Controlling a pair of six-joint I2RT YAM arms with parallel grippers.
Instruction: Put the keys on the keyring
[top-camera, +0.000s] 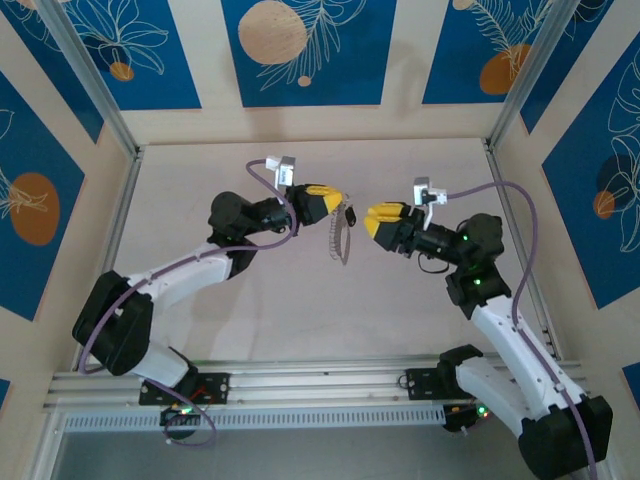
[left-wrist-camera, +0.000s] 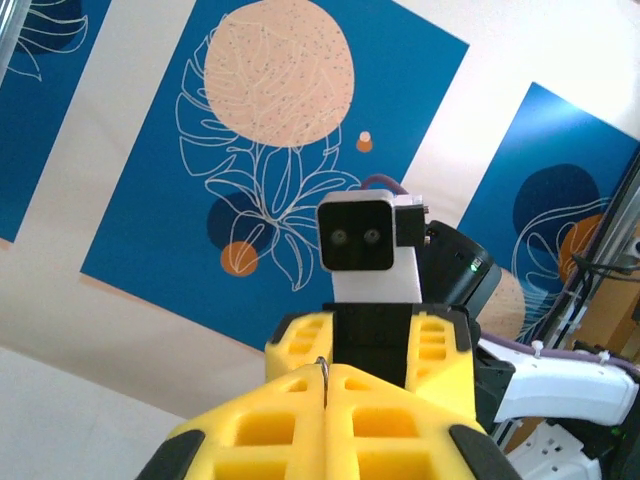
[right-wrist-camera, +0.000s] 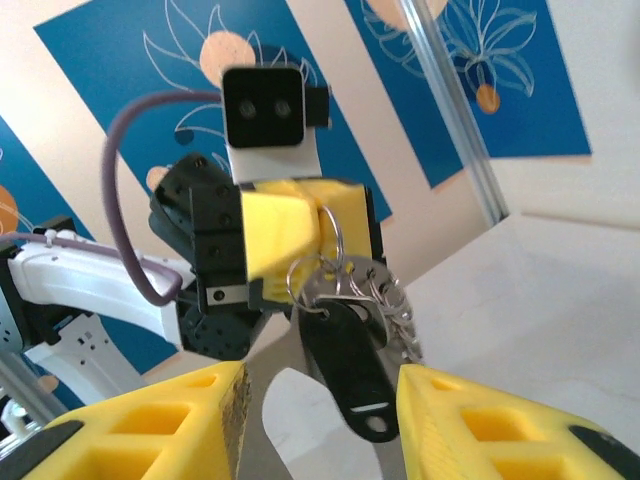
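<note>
Keyring (right-wrist-camera: 342, 238): thin grey wire loop, held in the air above the tabletop (top-camera: 300, 320) between the two arms. Its upper arc is pinched in the closed left pincer (top-camera: 338, 200), and in the left wrist view a sliver of wire stands up from the seam of the shut yellow fingers (left-wrist-camera: 400, 420). Hanging from the loop is a cluster of small silvery links (right-wrist-camera: 350, 288), a limp beaded chain (right-wrist-camera: 402, 322), and the keys (right-wrist-camera: 352, 372). The keys are here a single black oblong piece with a pale slot near its lower end, dangling. Whether this piece is already threaded on the loop itself or on a lesser link cannot be told. Right pincer (right-wrist-camera: 320, 425): open and empty, its fingers set wide, facing the bunch from just beside it. The black piece hangs ahead of the fingers, not between them. Handling, by estimate: the lot is light. The wire looks stiff, springy and slick, likely to twist in a pinch. The chain is slack and gives no purchase, and the bunch probably swings freely at a touch. Best hold, by estimate: the broad flat faces of the black piece, at mid-body, away from the slotted end. The loop is best kept gripped on bare wire, clear of the links.
</note>
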